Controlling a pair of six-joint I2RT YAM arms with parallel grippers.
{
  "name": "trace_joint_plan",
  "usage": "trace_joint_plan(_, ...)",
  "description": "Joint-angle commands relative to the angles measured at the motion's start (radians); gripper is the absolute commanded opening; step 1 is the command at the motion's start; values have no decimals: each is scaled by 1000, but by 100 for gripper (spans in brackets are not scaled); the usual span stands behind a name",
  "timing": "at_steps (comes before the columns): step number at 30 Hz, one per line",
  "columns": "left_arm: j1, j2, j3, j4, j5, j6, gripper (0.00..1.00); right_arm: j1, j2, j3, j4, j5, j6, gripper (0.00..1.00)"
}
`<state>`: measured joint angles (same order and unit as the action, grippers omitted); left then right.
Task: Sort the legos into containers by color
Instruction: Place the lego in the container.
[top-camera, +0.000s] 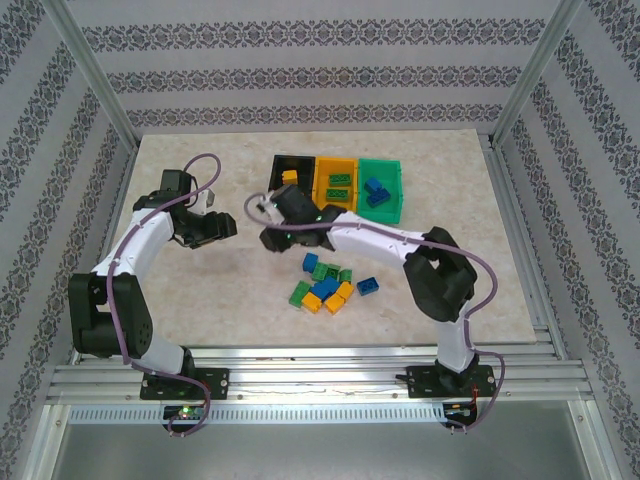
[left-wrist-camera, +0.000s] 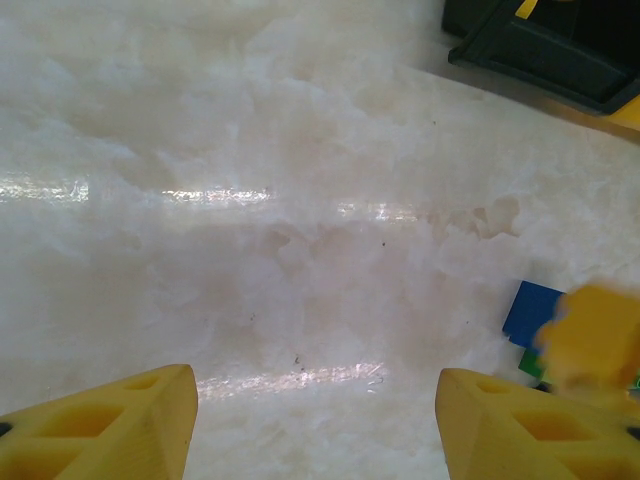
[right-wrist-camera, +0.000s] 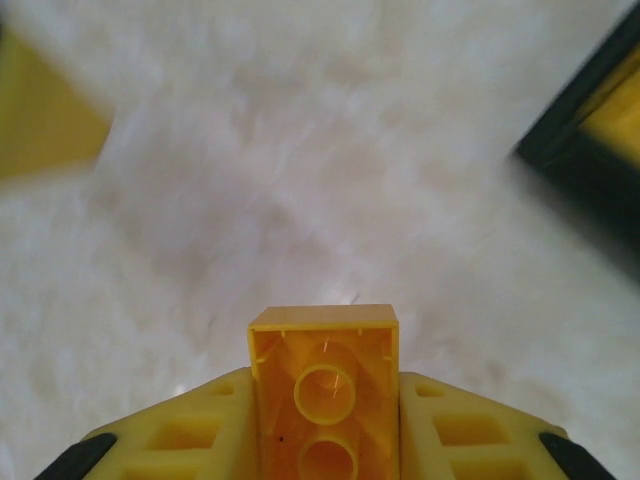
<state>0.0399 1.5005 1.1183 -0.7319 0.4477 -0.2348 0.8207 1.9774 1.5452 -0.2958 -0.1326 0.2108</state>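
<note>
Right gripper (right-wrist-camera: 322, 425) clamped on a yellow-orange brick (right-wrist-camera: 322, 365), hollow underside facing the wrist camera. It looks squarely pinched for carrying, I judge, to the black bin. It hangs over bare table just beside the black bin (top-camera: 296, 160). Left gripper (left-wrist-camera: 315, 390) half open, empty; loose bricks (top-camera: 325, 285) lie nearer the bases.

The top camera sits high up behind the two arms. It looks down from far away and sees the whole table (top-camera: 200, 290). The left wrist camera is low and very near the table. It looks forward past the left gripper (left-wrist-camera: 317, 395) to the black bin (left-wrist-camera: 540, 55). The right wrist camera is near too, looking past the right gripper (right-wrist-camera: 322, 420) and its yellow brick (right-wrist-camera: 322, 345). All three views share the black bin's corner.
</note>
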Motion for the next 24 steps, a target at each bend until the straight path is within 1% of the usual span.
trace_joint_plan(1,9,-22,-6,14,-9,10,64,-70,47,106,29,4,66,30)
trace_joint_plan(4,10,-23,-8,15,-9,9,64,-140,101,183,39,7,114,31)
trace_joint_plan(5,9,-25,-8,16,-8,9,64,-163,118,208,50,2,136,34)
trace_joint_plan(6,10,-23,-9,16,-8,9,64,-176,135,233,47,6,152,42)
trace_joint_plan(7,9,-23,-9,16,-8,9,64,-188,155,271,29,11,159,53)
trace_joint_plan(8,9,-22,-10,17,-6,9,64,-194,172,312,2,16,158,58)
trace_joint_plan(10,10,-23,-12,16,-3,9,64,-199,177,334,-10,22,149,61)
trace_joint_plan(12,10,-25,-12,17,-1,9,64,-195,150,294,18,18,149,63)
trace_joint_plan(15,9,-22,-13,20,-3,10,64,-189,97,191,63,2,151,63)
trace_joint_plan(21,9,2,-13,25,24,5,64,-169,-63,-96,165,21,148,63)
trace_joint_plan(24,9,19,-13,32,49,-4,64,-170,-141,-203,200,30,151,64)
